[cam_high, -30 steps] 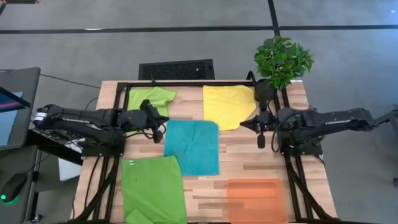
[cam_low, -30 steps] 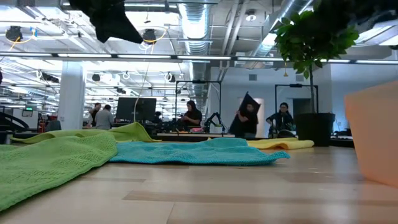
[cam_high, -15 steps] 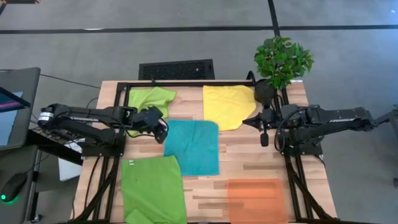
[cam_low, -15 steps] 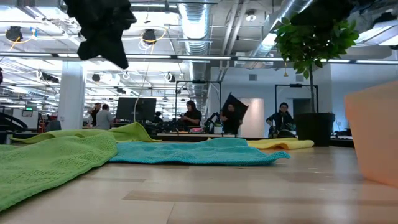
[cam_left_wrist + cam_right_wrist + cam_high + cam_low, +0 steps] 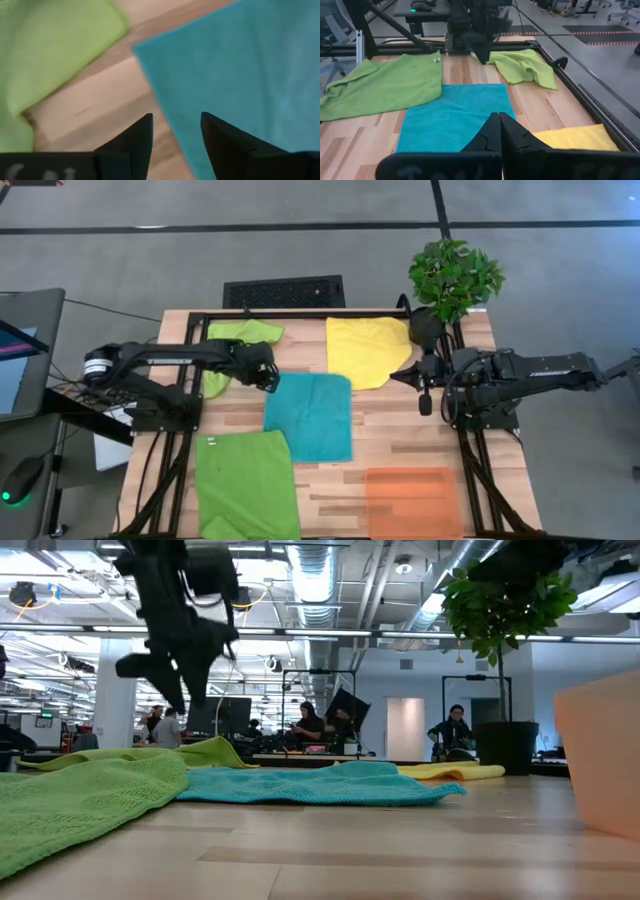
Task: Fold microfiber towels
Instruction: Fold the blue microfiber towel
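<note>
Left wrist view alone shows parted jaws over teal towel (image 5: 240, 65) edge.

The left gripper (image 5: 272, 379) now reaches farther across the table than a second ago. It hangs with fingers (image 5: 135, 140) apart above the corner of the teal towel (image 5: 310, 415), having passed over the crumpled green towel (image 5: 232, 340), which now lies behind it. In the low view, a person (image 5: 340, 720) in the room behind has moved toward the middle.
</note>
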Motion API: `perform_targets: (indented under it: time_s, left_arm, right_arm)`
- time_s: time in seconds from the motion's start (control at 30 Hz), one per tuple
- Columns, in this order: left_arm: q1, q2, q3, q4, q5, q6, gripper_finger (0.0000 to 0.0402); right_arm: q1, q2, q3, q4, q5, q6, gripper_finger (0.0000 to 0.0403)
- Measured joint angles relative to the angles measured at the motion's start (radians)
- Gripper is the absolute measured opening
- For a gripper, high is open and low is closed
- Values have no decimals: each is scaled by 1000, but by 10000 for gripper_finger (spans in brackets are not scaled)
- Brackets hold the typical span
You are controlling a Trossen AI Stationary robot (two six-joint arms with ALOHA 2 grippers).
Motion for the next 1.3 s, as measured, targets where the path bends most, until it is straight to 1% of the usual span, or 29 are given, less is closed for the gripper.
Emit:
perform_targets:
  time_s: [0.2, 0.37, 0.47, 0.57, 0.8, 0.97, 1.07, 1.3]
  left_arm:
    - [79, 139, 0, 55, 0, 77, 161]
    - [117, 233, 0, 91, 3, 152, 161]
    - [133, 273, 0, 146, 51, 184, 161]
    - [142, 292, 0, 200, 66, 211, 161]
    - [150, 298, 0, 195, -18, 213, 161]
    - [150, 302, 0, 210, -4, 213, 161]
    - [151, 302, 0, 214, -19, 211, 161]
    - [151, 302, 0, 217, -19, 207, 161]
  right_arm:
    - [0, 0, 0, -1, 0, 0, 7]
    - [0, 0, 0, -1, 0, 0, 7]
    - [0, 0, 0, -1, 0, 0, 7]
    - [-2, 0, 0, -1, 0, 0, 8]
    - [-2, 0, 0, -1, 1, 0, 8]
    - [-2, 0, 0, -1, 1, 0, 8]
    - [-2, 0, 0, -1, 1, 0, 8]
    - [-2, 0, 0, -6, 1, -1, 8]
